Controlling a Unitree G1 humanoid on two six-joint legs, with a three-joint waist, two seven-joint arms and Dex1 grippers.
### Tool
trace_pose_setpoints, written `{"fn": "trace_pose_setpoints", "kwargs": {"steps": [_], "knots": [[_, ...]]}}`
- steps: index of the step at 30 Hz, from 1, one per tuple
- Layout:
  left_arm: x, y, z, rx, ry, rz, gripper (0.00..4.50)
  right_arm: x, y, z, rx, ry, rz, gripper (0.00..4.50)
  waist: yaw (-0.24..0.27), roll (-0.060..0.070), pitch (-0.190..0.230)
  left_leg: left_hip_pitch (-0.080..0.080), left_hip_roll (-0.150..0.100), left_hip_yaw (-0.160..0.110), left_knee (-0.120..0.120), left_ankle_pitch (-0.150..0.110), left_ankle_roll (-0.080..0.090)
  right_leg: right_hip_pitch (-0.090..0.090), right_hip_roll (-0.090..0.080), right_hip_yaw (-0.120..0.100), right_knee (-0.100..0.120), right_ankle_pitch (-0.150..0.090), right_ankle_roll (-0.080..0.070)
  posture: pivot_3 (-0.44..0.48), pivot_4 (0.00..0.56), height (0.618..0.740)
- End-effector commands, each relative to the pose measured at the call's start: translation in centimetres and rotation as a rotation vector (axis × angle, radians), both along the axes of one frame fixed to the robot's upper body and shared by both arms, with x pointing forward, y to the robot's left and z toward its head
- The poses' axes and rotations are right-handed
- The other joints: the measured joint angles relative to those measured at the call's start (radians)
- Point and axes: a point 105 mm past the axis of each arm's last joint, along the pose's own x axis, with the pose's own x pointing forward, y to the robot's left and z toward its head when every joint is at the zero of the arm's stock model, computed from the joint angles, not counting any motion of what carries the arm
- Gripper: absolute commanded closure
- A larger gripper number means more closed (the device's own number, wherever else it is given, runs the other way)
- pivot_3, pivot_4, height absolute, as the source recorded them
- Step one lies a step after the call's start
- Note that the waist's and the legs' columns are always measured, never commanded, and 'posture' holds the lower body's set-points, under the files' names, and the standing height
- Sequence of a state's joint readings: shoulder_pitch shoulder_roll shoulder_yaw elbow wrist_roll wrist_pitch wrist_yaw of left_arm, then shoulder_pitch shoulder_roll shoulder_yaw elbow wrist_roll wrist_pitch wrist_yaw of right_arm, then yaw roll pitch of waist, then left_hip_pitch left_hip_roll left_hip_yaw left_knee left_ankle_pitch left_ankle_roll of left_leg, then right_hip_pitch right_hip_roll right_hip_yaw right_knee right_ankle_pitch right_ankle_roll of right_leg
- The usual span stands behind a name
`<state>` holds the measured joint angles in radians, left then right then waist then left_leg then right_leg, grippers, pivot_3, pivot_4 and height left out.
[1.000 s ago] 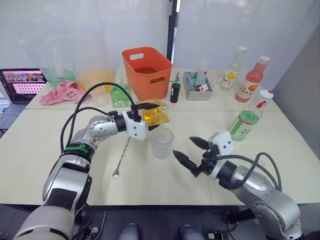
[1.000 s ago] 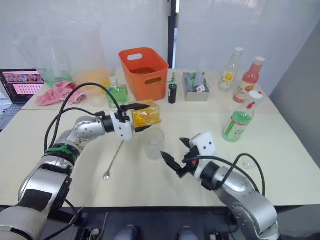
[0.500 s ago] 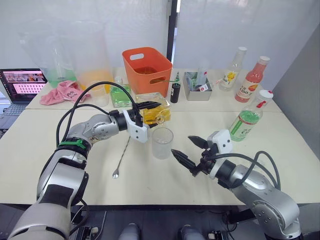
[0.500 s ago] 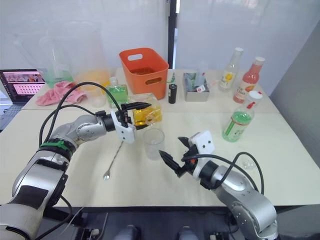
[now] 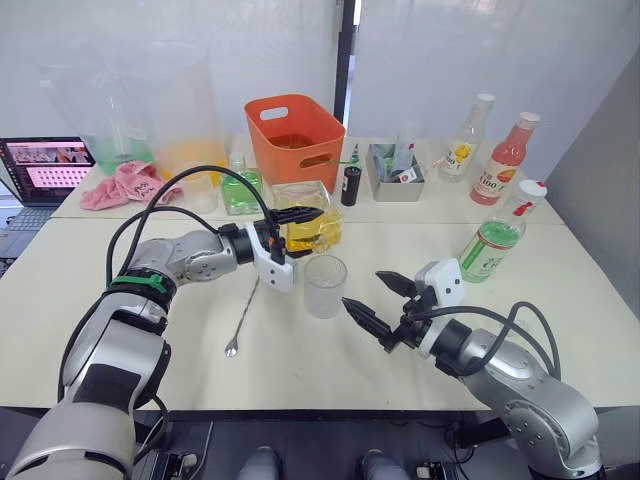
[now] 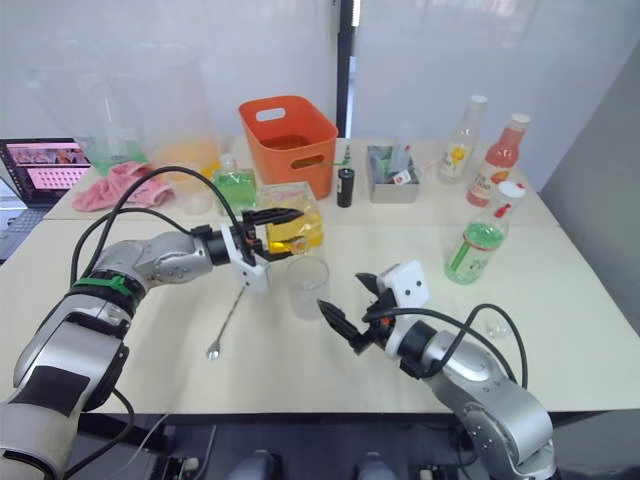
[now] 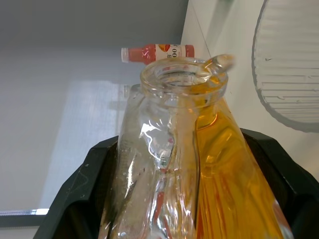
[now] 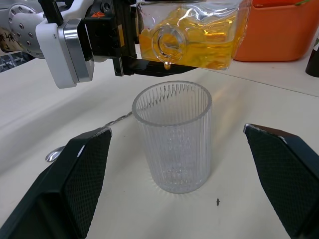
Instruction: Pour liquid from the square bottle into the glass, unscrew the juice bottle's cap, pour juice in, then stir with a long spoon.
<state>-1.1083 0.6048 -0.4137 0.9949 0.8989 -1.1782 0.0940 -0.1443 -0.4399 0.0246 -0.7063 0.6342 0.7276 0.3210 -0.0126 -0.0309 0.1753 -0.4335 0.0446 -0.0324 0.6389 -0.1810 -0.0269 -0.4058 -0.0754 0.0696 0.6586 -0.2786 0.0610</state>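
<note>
My left gripper (image 5: 311, 231) is shut on the square bottle (image 5: 308, 222). The bottle lies tipped on its side just above and behind the glass (image 5: 325, 286). Its mouth (image 7: 184, 75) is open, with orange liquid at the lip and a drop hanging there. The ribbed glass (image 8: 172, 137) looks empty. My right gripper (image 5: 366, 293) is open, low over the table, with the glass ahead of its fingertips (image 8: 75, 184), not between them. The long spoon (image 5: 243, 314) lies flat to the left of the glass. The juice bottle (image 5: 489, 246) stands at the right, its cap (image 5: 533, 188) on.
An orange bin (image 5: 293, 141) stands behind the glass, with a green square bottle (image 5: 240, 190) to its left. A grey tray (image 5: 393, 166), a black vial (image 5: 350, 186), a yellow-labelled bottle (image 5: 466, 126) and a pink-red bottle (image 5: 507, 158) stand at back right. Pink cloth (image 5: 125, 185) and laptop (image 5: 45, 165) are at back left.
My left forearm has swung lower and outward, and the square bottle has turned a little while staying over the glass. My right gripper has barely moved.
</note>
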Motion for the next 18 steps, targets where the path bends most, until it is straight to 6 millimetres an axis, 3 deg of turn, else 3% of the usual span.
{"fn": "trace_pose_setpoints", "kwargs": {"steps": [1,18], "knots": [[-0.66,-0.7,5.13,-0.089,-0.169,-0.059,1.65,-0.44,0.14,1.56,0.028,-0.059,0.01,0.0,0.0,0.0,0.0,0.0,0.0,0.0,0.0,0.0,0.0,0.0,0.0,0.0,0.0,0.0,0.0,0.0,0.15,0.739],[-0.44,-0.93,5.39,-0.065,-0.225,-0.06,1.65,-0.53,0.22,1.59,0.037,-0.059,0.01,0.0,0.0,0.0,0.0,0.0,0.0,0.0,0.0,0.0,0.0,0.0,0.0,0.0,0.001,0.0,0.0,0.0,0.15,0.739]]}}
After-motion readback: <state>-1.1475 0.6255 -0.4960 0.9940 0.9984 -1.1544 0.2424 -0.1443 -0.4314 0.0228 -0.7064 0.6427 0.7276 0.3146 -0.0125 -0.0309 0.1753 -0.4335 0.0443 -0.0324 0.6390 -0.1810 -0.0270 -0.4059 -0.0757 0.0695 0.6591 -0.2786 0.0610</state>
